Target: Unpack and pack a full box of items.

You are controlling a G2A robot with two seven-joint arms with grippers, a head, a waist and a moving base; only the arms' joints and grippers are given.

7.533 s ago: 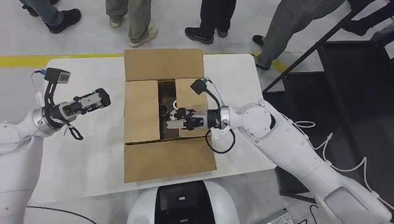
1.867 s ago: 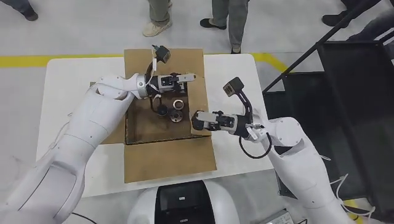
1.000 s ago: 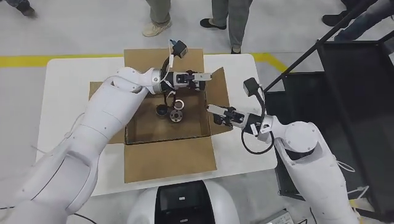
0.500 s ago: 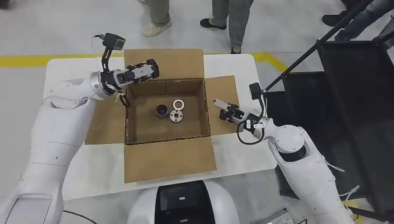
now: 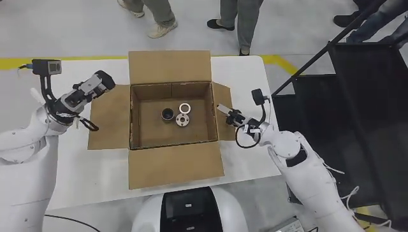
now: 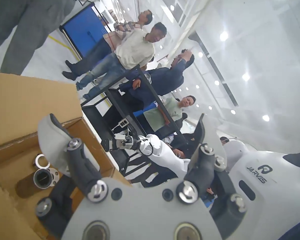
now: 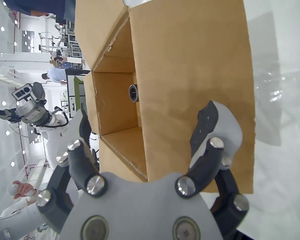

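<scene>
Cardboard box (image 5: 153, 136) with all four flaps folded out, standing at the middle of the table (image 5: 70, 168) and reaching nearly from its far edge to its near edge. On the box floor, toward the far wall, three small parts lie close together: a dark cylinder (image 5: 167, 113), a white ring (image 5: 185, 107) and a flanged fitting (image 5: 182, 121). Your left pincer (image 5: 103, 81) hangs spread and empty by the far outer corner of the left flap (image 5: 109, 120), toward the table's far-left corner. Your right pincer (image 5: 222, 109), likewise spread and holding nothing, sits over the right flap (image 5: 222, 129). Expect the parts to be rigid, smooth and dense for their bulk, hence prone to slip. Grip the cylinder across its side wall and the fitting by its barrel. The ring looks thin and lies flat, so pinch it across its rim.
</scene>
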